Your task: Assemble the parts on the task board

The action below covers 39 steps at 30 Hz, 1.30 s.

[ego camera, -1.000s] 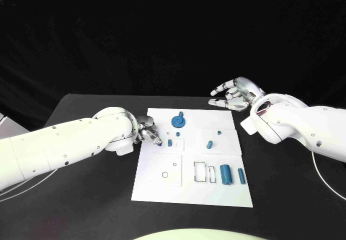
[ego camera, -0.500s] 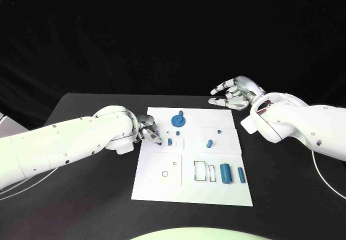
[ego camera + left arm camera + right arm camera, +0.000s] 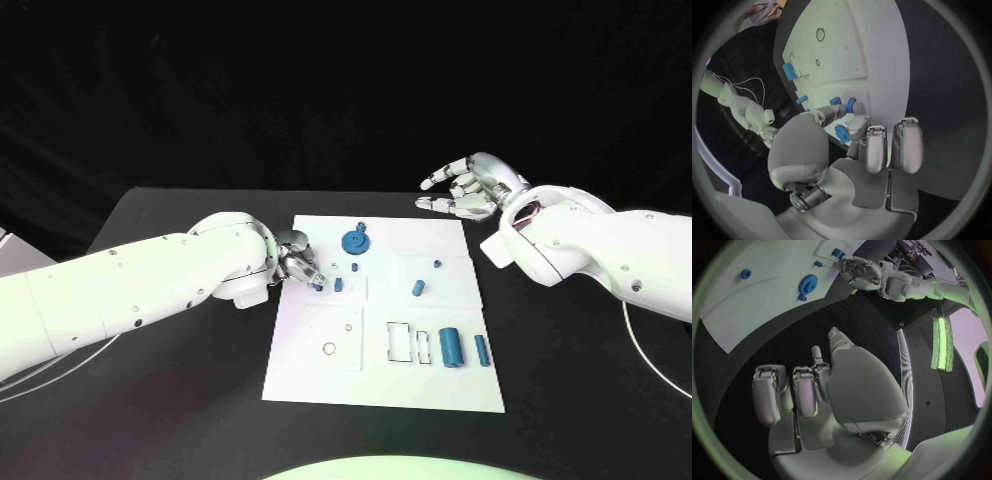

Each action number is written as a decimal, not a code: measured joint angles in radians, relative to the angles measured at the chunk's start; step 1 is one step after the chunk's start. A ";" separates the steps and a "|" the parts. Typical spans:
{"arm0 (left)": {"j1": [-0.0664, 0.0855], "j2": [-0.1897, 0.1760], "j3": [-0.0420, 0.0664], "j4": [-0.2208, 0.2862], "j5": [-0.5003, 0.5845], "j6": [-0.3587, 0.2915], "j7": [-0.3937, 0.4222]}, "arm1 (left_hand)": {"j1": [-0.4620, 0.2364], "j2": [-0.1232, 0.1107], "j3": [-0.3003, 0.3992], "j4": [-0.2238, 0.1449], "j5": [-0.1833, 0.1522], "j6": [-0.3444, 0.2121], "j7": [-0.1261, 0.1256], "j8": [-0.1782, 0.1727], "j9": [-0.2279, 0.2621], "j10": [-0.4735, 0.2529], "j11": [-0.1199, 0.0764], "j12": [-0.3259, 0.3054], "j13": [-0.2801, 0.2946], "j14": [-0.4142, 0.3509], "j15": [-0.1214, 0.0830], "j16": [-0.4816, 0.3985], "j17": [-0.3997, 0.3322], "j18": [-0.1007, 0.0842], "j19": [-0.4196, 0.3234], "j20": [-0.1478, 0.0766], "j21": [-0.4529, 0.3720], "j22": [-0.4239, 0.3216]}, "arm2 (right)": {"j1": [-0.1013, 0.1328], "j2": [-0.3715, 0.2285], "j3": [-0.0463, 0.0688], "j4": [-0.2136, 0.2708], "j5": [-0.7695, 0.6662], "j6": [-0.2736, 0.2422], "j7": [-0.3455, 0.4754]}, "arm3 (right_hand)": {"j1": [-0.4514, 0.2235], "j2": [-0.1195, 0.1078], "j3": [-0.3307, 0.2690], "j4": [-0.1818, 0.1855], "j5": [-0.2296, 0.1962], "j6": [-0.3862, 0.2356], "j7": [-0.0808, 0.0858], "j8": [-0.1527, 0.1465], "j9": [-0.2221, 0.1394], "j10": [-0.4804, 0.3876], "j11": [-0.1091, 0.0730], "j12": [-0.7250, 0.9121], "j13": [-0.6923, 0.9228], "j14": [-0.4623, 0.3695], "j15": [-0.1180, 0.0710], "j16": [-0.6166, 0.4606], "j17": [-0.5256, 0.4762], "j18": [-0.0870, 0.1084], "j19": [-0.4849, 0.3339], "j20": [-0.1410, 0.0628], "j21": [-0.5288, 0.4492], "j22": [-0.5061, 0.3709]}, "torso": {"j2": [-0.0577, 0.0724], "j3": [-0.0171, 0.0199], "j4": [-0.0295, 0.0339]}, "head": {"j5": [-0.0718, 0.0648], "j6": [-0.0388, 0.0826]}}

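While the left hand (image 3: 296,262) pinches a small blue part (image 3: 317,284) at the board's (image 3: 433,385) left edge, the right hand (image 3: 464,190) hovers empty, fingers spread, over bare worktop (image 3: 173,420) past the far edge. Gear (image 3: 355,242) and 2 cylinders (image 3: 451,347) sit nearby.

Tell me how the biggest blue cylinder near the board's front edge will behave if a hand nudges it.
The cylinder looks round and lies on its side on the flat white board, so a sideways nudge would probably roll it toward the slimmer part beside it. It looks like rigid plastic, likely light. Smooth sides may slip in a loose pinch.
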 measured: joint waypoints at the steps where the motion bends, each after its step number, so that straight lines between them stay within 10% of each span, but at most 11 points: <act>1: 0.000 0.001 0.000 -0.001 0.001 0.000 0.000 | 0.000 0.000 0.000 0.000 0.000 0.004 -0.001 0.000 -0.001 0.000 0.000 0.000 0.000 0.000 0.000 0.000 0.000 0.000 0.000 0.000 0.000 0.000 | 0.000 0.000 0.000 0.000 0.000 0.000 0.000 | 0.000 0.000 0.000 0.000 0.000 0.000 0.000 0.000 0.000 0.000 0.000 0.000 0.000 0.000 0.000 0.000 0.000 0.000 0.000 0.000 0.000 0.000 | 0.000 0.0000 0.0000 | 0.000 0.000; 8: 0.000 0.004 0.000 -0.009 0.005 0.000 -0.002 | -0.027 -0.009 -0.016 -0.018 -0.006 0.016 -0.009 -0.009 -0.010 0.002 -0.002 0.000 0.000 0.003 -0.004 0.000 0.000 0.000 0.000 0.000 0.000 0.000 | 0.000 -0.001 0.000 0.000 0.000 0.000 0.000 | 0.000 0.000 0.000 0.000 0.000 0.000 0.000 0.000 0.000 0.000 0.000 0.000 0.000 0.000 0.000 -0.004 0.000 0.000 0.000 0.000 0.000 0.001 | 0.000 0.0000 -0.0003 | -0.002 -0.001; 19: 0.000 0.007 0.000 -0.019 0.008 0.000 -0.006 | -0.040 -0.022 -0.220 0.085 -0.015 0.037 -0.012 -0.025 -0.023 0.002 -0.002 0.000 0.005 0.003 -0.004 0.000 0.000 0.000 0.000 -0.007 0.000 0.000 | 0.000 -0.001 0.000 0.000 0.000 0.000 0.002 | 0.000 0.000 0.000 0.000 0.000 0.000 0.000 0.000 0.000 0.000 0.000 0.000 0.000 0.000 0.000 -0.004 0.000 0.000 0.000 0.000 0.000 0.000 | 0.000 -0.0003 0.0001 | -0.005 -0.001; 39: -0.002 -0.011 0.006 -0.014 0.010 -0.002 -0.011 | -0.024 -0.028 -0.309 0.152 -0.032 0.037 -0.013 -0.033 -0.027 0.001 -0.001 0.000 0.011 0.003 -0.003 0.000 0.000 0.000 0.000 -0.007 0.000 0.000 | 0.000 -0.003 0.000 0.000 0.001 -0.001 0.004 | 0.000 0.000 0.000 0.000 0.000 0.000 0.000 0.000 0.000 0.000 0.000 0.000 0.000 0.000 0.000 -0.004 0.000 0.000 0.000 0.000 0.000 0.000 | 0.000 -0.0010 -0.0006 | -0.008 0.003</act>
